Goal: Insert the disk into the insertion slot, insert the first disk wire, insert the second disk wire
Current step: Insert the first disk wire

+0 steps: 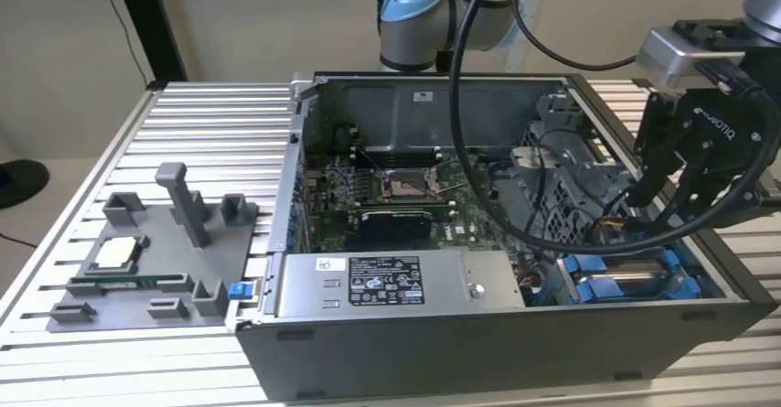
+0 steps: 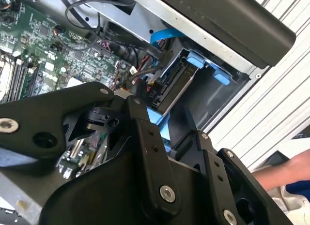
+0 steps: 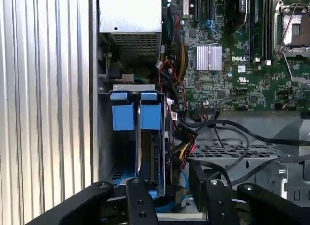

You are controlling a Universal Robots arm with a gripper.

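Note:
The disk (image 3: 157, 157) stands on edge in the insertion slot (image 3: 104, 138), its blue carrier tab (image 3: 150, 113) beside a second blue tab (image 3: 122, 113). In the exterior view the disk (image 1: 641, 281) lies low in the case's near right corner. My gripper (image 1: 675, 210) hangs above that corner, open, with nothing held. In both wrist views its black fingers (image 3: 138, 201) (image 2: 150, 152) straddle the disk's end without touching it. A black connector with red and yellow wires (image 3: 181, 147) rests against the disk's side; whether it is plugged in I cannot tell.
The open computer case (image 1: 488, 352) sits on a ribbed aluminium table (image 1: 208, 114), with the motherboard (image 3: 232, 65), the power supply (image 1: 390, 283) and thick black cables (image 1: 488, 197) inside. A grey fixture (image 1: 146, 261) stands at the exterior view's left. A person's hand (image 2: 286, 172) is near the case.

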